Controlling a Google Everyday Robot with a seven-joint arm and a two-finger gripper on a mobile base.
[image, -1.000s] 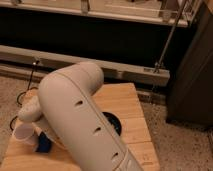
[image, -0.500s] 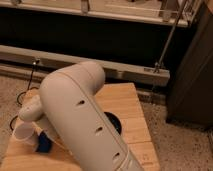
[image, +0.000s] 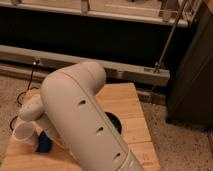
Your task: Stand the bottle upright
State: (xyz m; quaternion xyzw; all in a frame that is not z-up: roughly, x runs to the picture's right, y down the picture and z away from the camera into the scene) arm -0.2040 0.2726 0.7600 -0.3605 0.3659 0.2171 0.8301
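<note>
Little has shifted since the earlier frames: my white arm [image: 85, 120] still lies across the wooden table [image: 127, 102], covering most of it. My gripper is hidden below the arm toward the table's left side, so whether it is clenched or released I cannot tell. The bottle is hidden too. A white cup [image: 22, 134] shows at the left edge, just beside a blue object [image: 44, 144]

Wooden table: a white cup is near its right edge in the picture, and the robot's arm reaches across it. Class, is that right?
No. The white cup is near the left edge of the wooden table, not the right, as the camera view shows. The arm does reach across it. The gripper is hidden behind the arm's low end, by the cup.
</note>
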